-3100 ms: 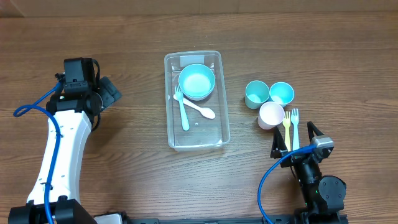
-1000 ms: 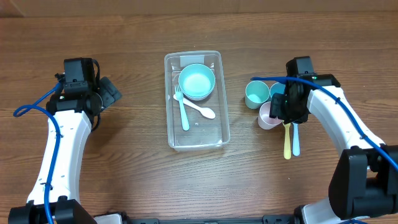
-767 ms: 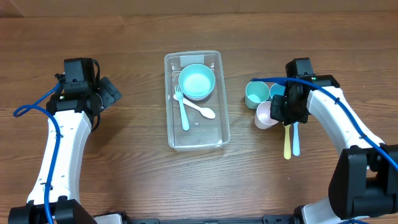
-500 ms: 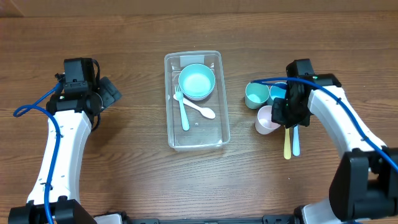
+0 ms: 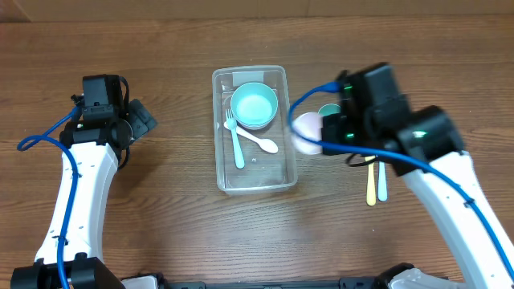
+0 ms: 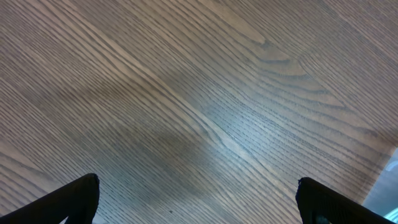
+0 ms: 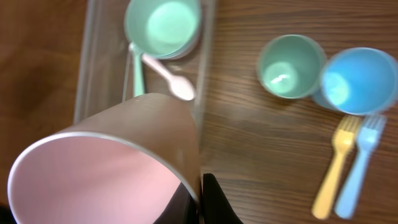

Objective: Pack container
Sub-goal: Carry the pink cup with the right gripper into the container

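The container (image 5: 219,164), a clear rectangular tub, lies mid-table and holds a light-blue bowl (image 5: 254,105), a pale fork (image 5: 235,143) and a white spoon (image 5: 260,143). My right gripper (image 5: 328,135) is shut on the rim of a pink cup (image 5: 306,132), held tilted in the air just right of the tub. In the right wrist view the pink cup (image 7: 106,168) fills the lower left, its wall pinched between my fingers (image 7: 214,202), with the container (image 7: 87,81) above and behind it. My left gripper (image 5: 143,120) is open over bare wood at the far left, its fingertips (image 6: 74,199) wide apart.
A green cup (image 7: 291,65) and a blue cup (image 7: 359,81) stand right of the tub. A yellow fork (image 5: 370,183) and a blue fork (image 5: 381,181) lie side by side below them. The green cup (image 5: 328,111) is partly hidden under my right arm.
My right gripper closed on the pink cup, lifted it off the table and carried it left toward the container. The left arm has not moved.
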Available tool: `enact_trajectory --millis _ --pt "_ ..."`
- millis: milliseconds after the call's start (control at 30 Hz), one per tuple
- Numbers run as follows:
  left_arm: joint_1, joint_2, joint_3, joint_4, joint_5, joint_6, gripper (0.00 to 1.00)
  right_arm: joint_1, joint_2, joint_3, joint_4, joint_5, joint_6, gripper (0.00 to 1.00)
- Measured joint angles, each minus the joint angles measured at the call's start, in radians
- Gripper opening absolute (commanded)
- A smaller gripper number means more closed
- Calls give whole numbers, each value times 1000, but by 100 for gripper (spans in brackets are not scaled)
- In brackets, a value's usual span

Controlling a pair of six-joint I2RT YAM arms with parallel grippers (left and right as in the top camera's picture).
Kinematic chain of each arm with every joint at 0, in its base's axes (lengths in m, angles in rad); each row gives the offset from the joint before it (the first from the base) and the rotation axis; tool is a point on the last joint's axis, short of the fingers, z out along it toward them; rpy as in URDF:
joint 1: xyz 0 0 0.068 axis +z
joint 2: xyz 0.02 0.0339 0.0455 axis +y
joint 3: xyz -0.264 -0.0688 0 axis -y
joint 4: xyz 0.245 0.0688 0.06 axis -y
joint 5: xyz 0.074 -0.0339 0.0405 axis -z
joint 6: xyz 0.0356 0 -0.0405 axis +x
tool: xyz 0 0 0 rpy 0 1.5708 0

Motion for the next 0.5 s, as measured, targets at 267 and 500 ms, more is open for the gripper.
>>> enact_trajectory --millis 267,500 --pt "0 0 0 0 0 0 100 193 171 0 49 76 3 4" --pt "0 0 0 0 0 0 100 209 304 0 106 117 4 4"
